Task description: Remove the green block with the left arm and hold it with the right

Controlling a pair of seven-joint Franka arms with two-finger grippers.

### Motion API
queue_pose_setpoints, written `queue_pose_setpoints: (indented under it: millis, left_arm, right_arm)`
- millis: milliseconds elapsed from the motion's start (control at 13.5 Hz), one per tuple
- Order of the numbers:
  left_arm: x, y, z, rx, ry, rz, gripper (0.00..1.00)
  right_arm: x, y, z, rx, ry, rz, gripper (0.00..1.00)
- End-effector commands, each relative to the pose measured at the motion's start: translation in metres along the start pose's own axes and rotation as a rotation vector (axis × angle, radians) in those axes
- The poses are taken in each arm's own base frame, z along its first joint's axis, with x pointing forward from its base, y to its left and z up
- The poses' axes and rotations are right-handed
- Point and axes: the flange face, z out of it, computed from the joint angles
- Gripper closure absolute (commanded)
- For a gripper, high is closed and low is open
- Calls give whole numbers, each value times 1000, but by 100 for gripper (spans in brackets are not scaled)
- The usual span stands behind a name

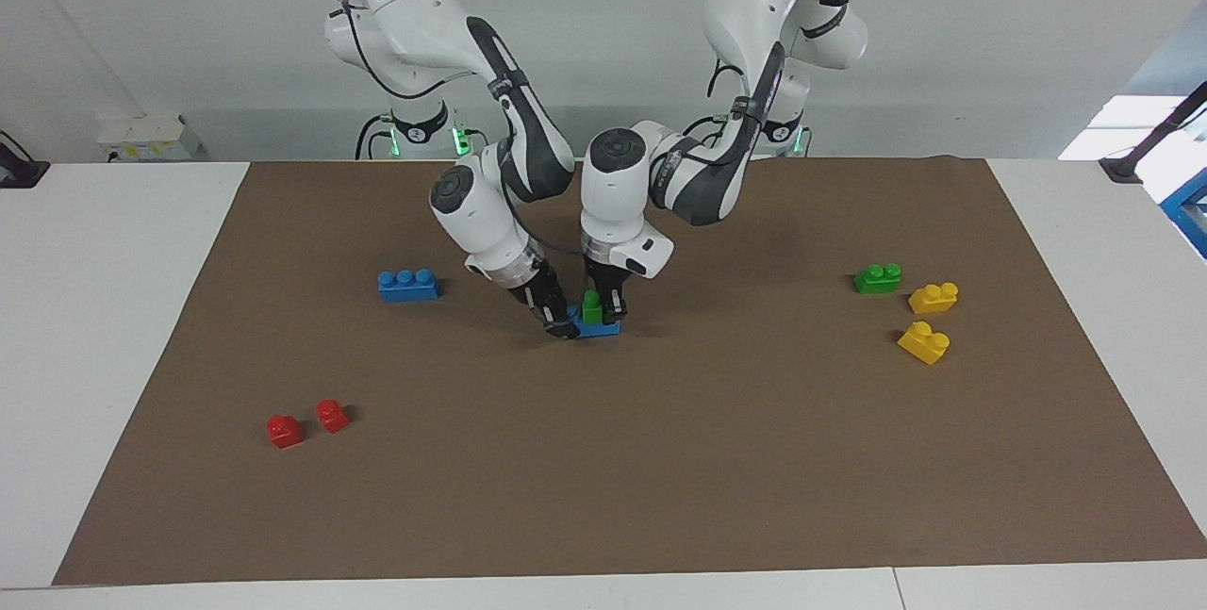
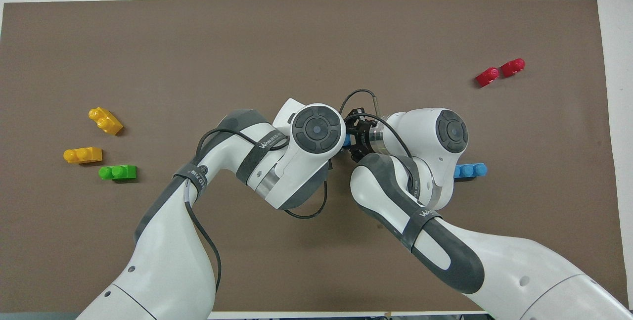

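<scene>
A green block (image 1: 591,305) stands on a blue brick (image 1: 602,328) in the middle of the brown mat. My left gripper (image 1: 598,312) comes straight down on it, with a finger on each side, shut on the green block. My right gripper (image 1: 564,321) comes in at a slant and is shut on the end of the blue brick toward the right arm's end of the table, at mat level. In the overhead view the left hand (image 2: 316,129) covers the block; only a bit of the blue brick (image 2: 347,139) shows next to the right gripper (image 2: 357,143).
A second green block (image 1: 877,278) (image 2: 117,172) and two yellow bricks (image 1: 934,297) (image 1: 924,341) lie toward the left arm's end. A loose blue three-stud brick (image 1: 407,284) (image 2: 470,170) and two red bricks (image 1: 285,430) (image 1: 332,415) lie toward the right arm's end.
</scene>
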Motion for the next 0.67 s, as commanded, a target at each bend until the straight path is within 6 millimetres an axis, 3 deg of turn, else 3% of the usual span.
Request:
queue_pose_setpoints:
  millis: [0, 371, 594]
  left_arm:
    - [15, 20, -17, -52, 14, -18, 100]
    - [43, 37, -68, -68, 13, -36, 100]
    - [50, 40, -82, -72, 10, -44, 100]
  right_arm:
    - [-5, 12, 5, -43, -3, -35, 100]
    - [-5, 12, 5, -43, -3, -35, 100]
    - [-6, 13, 5, -42, -4, -38, 100]
